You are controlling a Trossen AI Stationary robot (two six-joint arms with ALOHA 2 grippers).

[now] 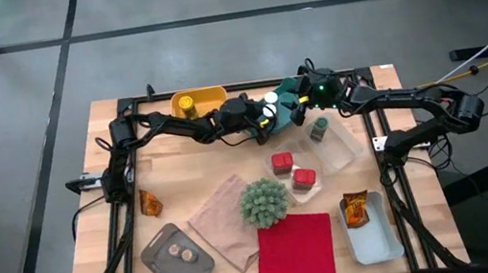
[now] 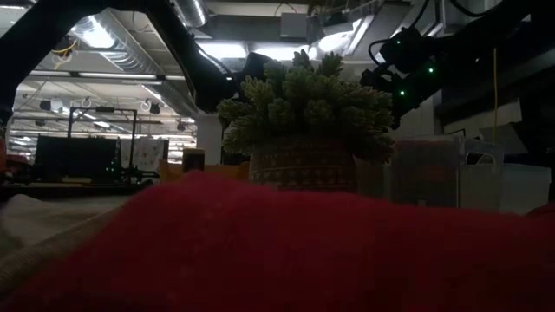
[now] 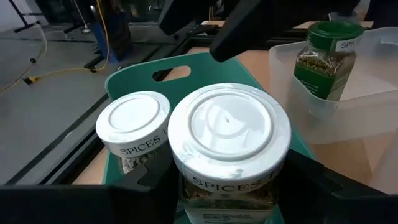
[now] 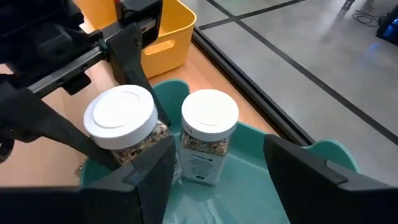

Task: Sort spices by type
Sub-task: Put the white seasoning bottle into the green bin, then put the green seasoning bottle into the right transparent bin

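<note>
Two white-capped clear spice jars are at the teal tray at the table's far middle. My left gripper is part open around the nearer-left jar, which fills the left wrist view. The other jar stands upright on the tray, ahead of my right gripper. That gripper is open and its fingers stand apart from the jar. A green jar stands in a clear tub. A yellow jar sits in the yellow bin. My left gripper has the white-capped jar between its two open fingers, at the clear body just under the cap. One finger is on the far side and one on the near side. The fingers come from the table's left, slanting slightly down. The jar is tilted; its base is hidden.
Two red tins lie mid-table beside the spiky plant ball. A red cloth, a beige cloth and a grey tray with brown discs fill the near side. Foil packets lie at the left and in a white tray.
</note>
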